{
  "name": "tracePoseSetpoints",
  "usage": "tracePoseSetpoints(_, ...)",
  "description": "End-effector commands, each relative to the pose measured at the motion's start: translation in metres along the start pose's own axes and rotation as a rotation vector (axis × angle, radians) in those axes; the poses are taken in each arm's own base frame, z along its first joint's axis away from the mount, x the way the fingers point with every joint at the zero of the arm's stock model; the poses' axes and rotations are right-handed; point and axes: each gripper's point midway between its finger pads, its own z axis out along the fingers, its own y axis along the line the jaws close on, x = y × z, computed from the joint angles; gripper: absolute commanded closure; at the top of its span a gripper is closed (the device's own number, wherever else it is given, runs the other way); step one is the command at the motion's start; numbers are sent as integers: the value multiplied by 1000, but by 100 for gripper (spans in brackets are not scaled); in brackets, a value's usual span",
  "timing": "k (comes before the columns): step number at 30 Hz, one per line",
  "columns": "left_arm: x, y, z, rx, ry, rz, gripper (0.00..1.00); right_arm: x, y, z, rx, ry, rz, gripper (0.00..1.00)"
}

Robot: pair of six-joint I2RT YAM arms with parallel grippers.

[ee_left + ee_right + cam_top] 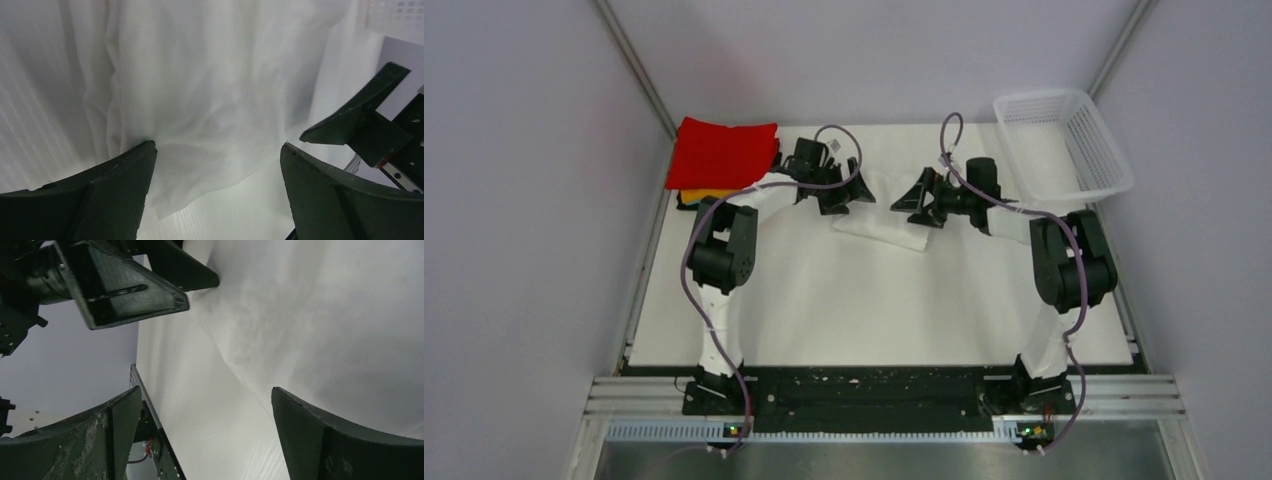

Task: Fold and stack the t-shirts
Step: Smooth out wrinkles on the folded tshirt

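The white t-shirt lies crumpled on the desk, well to the left of the white mesh basket, which sits at the desk's far right corner. The left claw gapes wide over the side of the shirt farther from the basket; thin wrinkled cloth is spread between its fingers, not pinched. The right claw, also wide, hovers at the shirt's edge nearer the basket, facing the left one. At the far corner opposite the basket, a folded red t-shirt rests on an orange-yellow t-shirt.
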Motion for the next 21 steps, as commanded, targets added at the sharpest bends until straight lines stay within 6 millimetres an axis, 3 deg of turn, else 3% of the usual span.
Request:
tracePoseSetpoints(1, 27, 43, 4, -129, 55, -41, 2, 18, -16, 4, 14, 15, 24, 1)
tracePoseSetpoints(6, 64, 67, 3, -168, 98, -99, 2, 56, -71, 7, 159, 75, 104, 1)
tracePoseSetpoints(11, 91, 79, -13, -217, 117, -124, 3, 80, -86, -4, 226, 96, 140, 1)
tracePoseSetpoints(14, 108, 77, -33, -227, 116, -133, 3, 92, -83, -20, 267, 105, 123, 1)
tracePoseSetpoints(17, 131, 72, -57, -235, 120, -139, 3, 100, -66, -34, 263, 122, 87, 1)
tracePoseSetpoints(21, 120, 44, -88, -232, 38, -79, 1, 76, -22, -51, 233, 51, -45, 1)
